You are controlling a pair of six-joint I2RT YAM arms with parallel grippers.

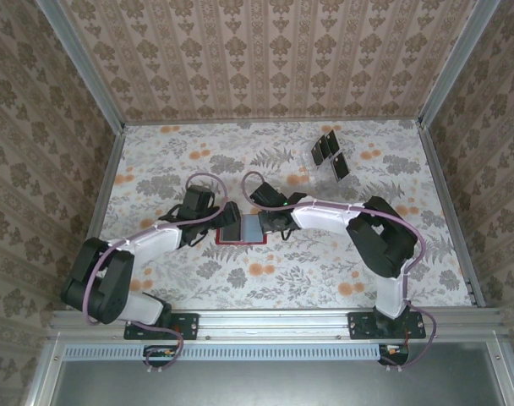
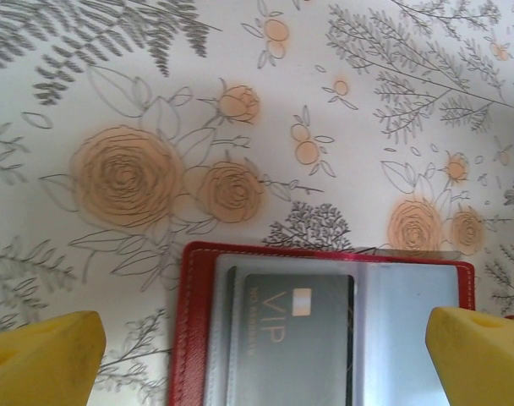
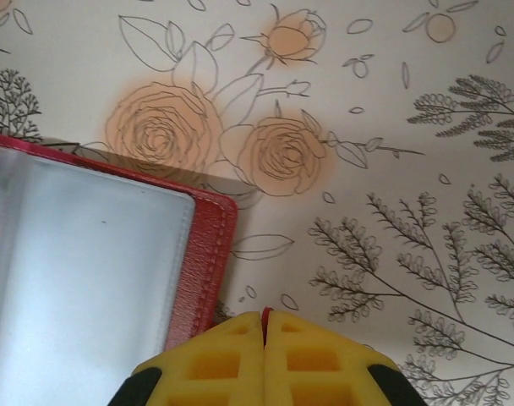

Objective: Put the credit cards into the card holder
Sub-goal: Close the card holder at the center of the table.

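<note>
Nearest your right wrist lens, the two yellow fingers [image 3: 316, 364] of the right tool [image 3: 264, 342] are pressed together, seam to seam. A fleck of red shows at the top of that seam, and you cannot tell what it belongs to. Just beyond them, to the left, the card holder [image 3: 208, 254] lies opened flat on the flowered counter [image 3: 392, 169]. Its red stitched border frames a pale pocket with a clear front.

Seen from your left wrist, the left tool [image 2: 261, 359] stands wide apart and grips nothing, one yellow fingertip [image 2: 41, 359] at each lower corner of the view. Between them the open card holder [image 2: 189, 338] rests on the counter [image 2: 367, 110]. A dark credit card [image 2: 295, 326] lettered "VIP" sits inside the clear sleeve on the left of that view. The sleeve beside it shows pale grey.

From above, both of your arms reach inward and meet at the card holder [image 1: 243, 230], which lies near the middle of the counter [image 1: 198, 279]. Your left tool [image 1: 226, 218] is at its left side and your right tool [image 1: 270, 222] at its right. Well apart from them, toward the far right of the counter, more dark credit cards [image 1: 329, 152] stand tilted in a clear stand [image 1: 314, 155].
</note>
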